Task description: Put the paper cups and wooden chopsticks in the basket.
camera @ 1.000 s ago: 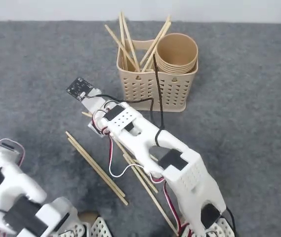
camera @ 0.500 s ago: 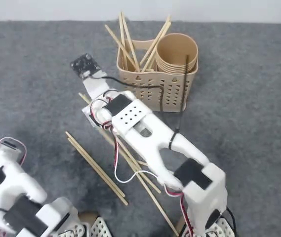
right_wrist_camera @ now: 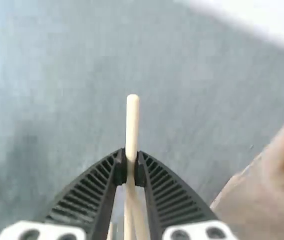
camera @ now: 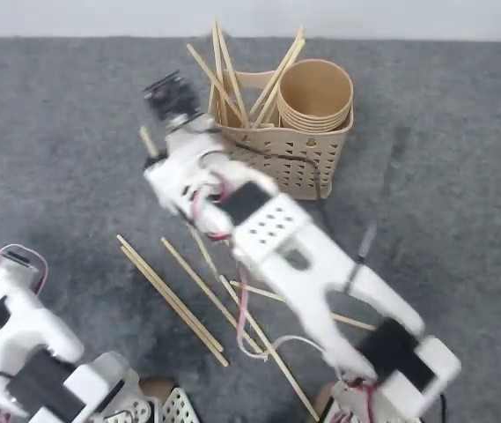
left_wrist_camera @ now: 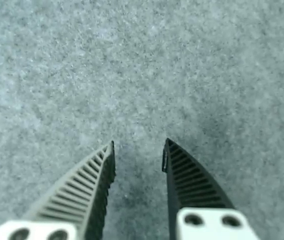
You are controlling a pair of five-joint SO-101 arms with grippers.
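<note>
A beige perforated basket (camera: 298,157) at the back of the grey mat holds stacked paper cups (camera: 315,95) and several wooden chopsticks (camera: 224,62). Several more chopsticks (camera: 173,297) lie loose on the mat in front. My right gripper (right_wrist_camera: 129,167) is shut on one chopstick (right_wrist_camera: 132,120), lifted just beside the basket's left wall; the same chopstick tip (camera: 148,141) shows in the high view. The left arm (camera: 17,339) rests at the near left, its gripper (left_wrist_camera: 138,152) open over bare mat.
The right arm (camera: 294,256) stretches diagonally over the loose chopsticks. A blurred beige basket edge (right_wrist_camera: 261,185) lies close beside the right gripper. Grey mat spreads to the left and right of the basket.
The right arm has swung up and back toward the basket's left side, carrying a chopstick off the mat. The left arm has stayed still.
</note>
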